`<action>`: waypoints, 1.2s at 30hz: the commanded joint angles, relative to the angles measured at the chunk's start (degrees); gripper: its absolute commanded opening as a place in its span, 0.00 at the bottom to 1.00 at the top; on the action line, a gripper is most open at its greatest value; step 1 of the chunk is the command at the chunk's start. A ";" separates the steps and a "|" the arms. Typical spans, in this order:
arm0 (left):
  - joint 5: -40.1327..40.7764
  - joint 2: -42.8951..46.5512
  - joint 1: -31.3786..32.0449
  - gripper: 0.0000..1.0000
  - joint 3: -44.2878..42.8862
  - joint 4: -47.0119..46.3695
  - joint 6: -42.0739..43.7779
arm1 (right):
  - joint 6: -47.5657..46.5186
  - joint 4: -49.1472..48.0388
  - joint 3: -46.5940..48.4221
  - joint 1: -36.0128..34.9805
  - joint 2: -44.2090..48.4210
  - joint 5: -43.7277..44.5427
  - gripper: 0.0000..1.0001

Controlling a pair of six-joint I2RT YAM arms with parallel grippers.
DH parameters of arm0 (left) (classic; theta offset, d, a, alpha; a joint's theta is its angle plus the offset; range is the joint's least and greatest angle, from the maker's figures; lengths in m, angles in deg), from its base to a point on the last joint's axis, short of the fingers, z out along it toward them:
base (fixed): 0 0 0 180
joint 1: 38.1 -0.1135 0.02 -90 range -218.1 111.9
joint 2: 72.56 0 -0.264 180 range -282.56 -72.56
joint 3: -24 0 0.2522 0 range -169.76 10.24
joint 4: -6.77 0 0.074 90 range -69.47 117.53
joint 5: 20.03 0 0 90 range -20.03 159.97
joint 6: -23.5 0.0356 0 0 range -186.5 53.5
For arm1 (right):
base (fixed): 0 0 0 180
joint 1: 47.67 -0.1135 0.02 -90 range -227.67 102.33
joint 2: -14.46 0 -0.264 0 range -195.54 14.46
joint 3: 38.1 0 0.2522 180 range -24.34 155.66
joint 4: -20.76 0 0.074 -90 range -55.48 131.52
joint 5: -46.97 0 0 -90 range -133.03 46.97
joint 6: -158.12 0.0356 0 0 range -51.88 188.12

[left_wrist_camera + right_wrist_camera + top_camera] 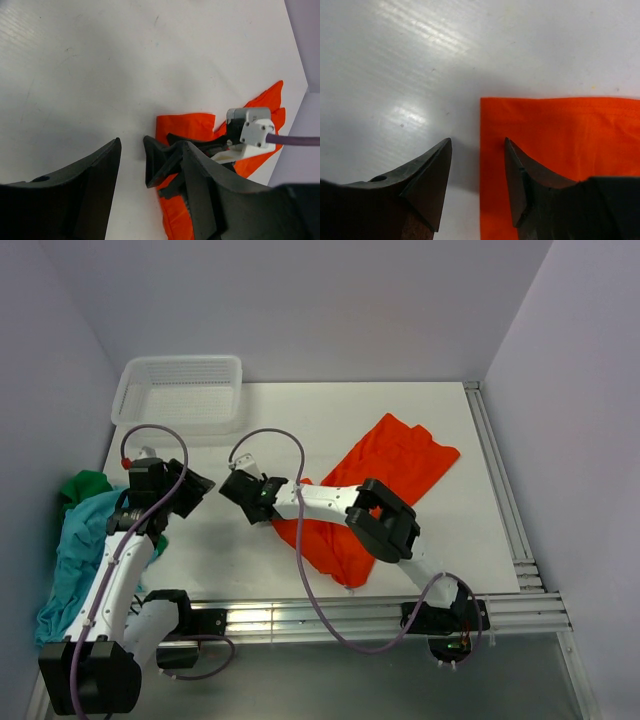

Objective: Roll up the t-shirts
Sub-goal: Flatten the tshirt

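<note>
Shirts sit in two places. The orange shirt lies flat on the tabletop, folded into a long strip. A teal shirt and a green shirt are heaped at the left edge beside the left arm, likely parked until their turn.

The strip's long axis runs diagonally, its narrow end pointing near-left and its broader end far-right. The right claw hangs released at the narrow end, one finger above the cloth and the other above bare tabletop, straddling the side edge. That placement suits pinching the end to start a roll toward the far right.

The left claw hovers near it over bare tabletop, also released and empty, probably to help at that end. A basket stands at the far-left corner.
</note>
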 commanded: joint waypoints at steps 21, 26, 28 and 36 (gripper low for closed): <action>-4.28 0.62 -0.32 0.56 -2.73 -0.22 4.07 | -0.72 -3.42 -9.12 2.78 12.16 1.93 0.00; -9.11 0.80 -0.32 0.53 -0.27 -5.13 3.98 | -0.63 -7.28 -22.93 2.25 36.41 3.17 0.00; -11.23 0.71 -0.32 0.53 1.23 -6.81 3.11 | -0.55 -8.95 -30.58 2.25 48.23 1.59 0.00; -4.39 -6.48 14.32 0.56 -2.10 -12.60 -0.85 | 1.82 -0.45 -42.91 2.25 88.36 5.62 0.00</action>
